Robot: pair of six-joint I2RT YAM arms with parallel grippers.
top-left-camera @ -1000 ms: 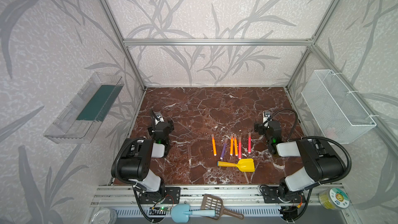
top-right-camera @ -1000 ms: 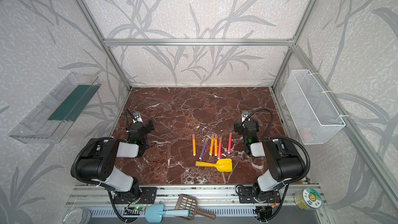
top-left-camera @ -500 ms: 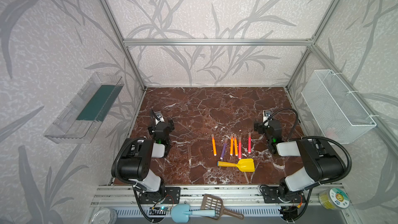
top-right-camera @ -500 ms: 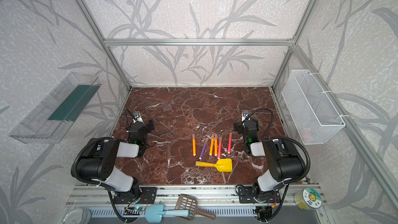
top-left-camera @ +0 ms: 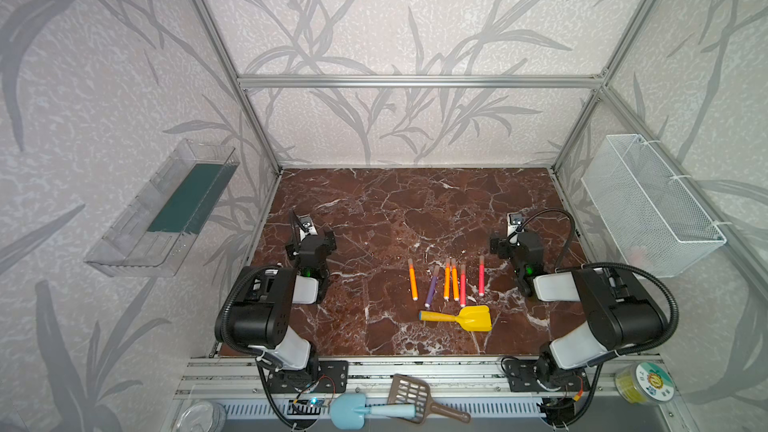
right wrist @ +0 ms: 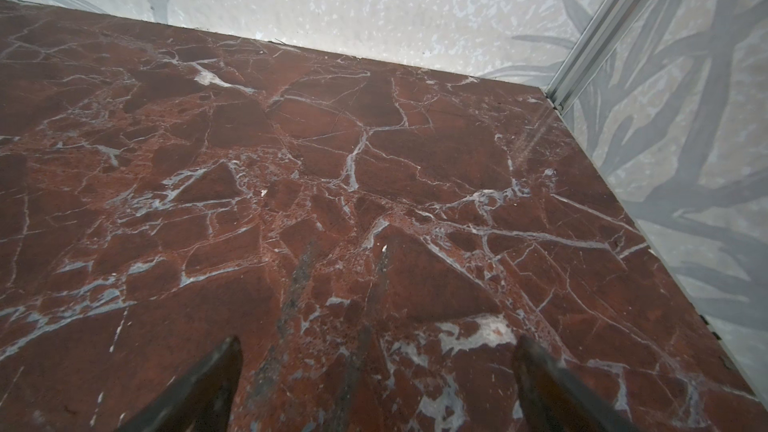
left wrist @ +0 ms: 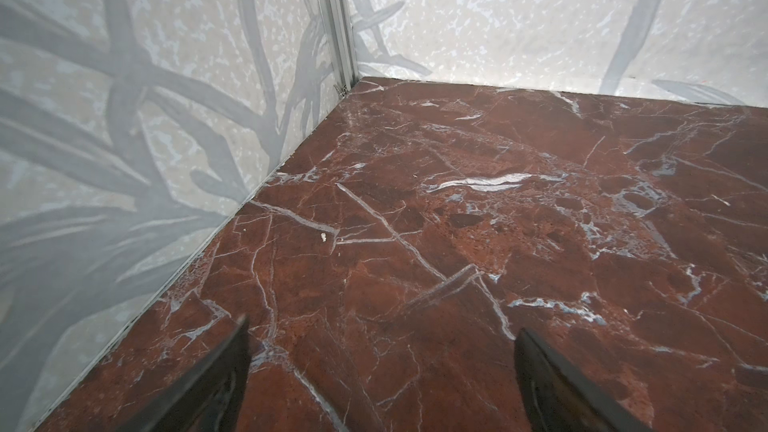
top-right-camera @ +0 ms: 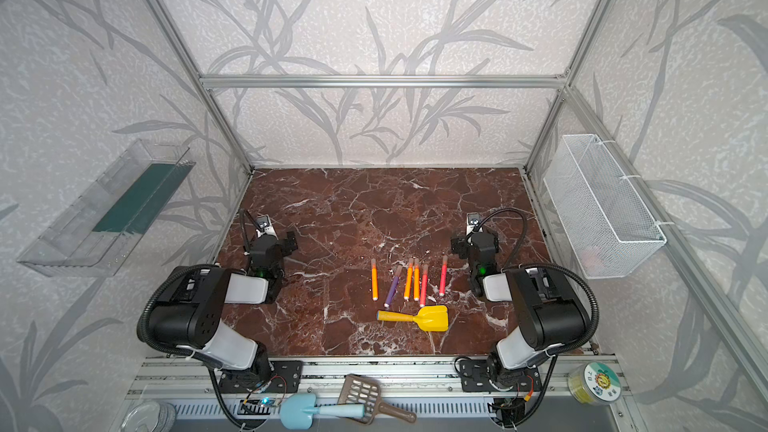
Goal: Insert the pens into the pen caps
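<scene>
1. Six pens [top-left-camera: 447, 282] lie side by side, front centre of the marble table [top-left-camera: 374, 209], with pinkish pen caps [top-left-camera: 481, 258] seemingly on their far ends.
2. They are probably light, stiff, smooth and apt to roll, so take hold at mid-barrel.
3. Left gripper [left wrist: 382, 326] and right gripper [right wrist: 379, 339] flank the row, both gaping wide and empty.

Nothing visibly changes in both top views: the pens [top-left-camera: 447, 280], left arm [top-left-camera: 266, 309] and right arm [top-left-camera: 615, 309] show no shift.

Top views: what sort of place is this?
Probably a robot test cell, not a home: an aluminium frame with wallpapered panels boxes in a marble-look tabletop, and the left arm and right arm mount on a front rail.
</scene>
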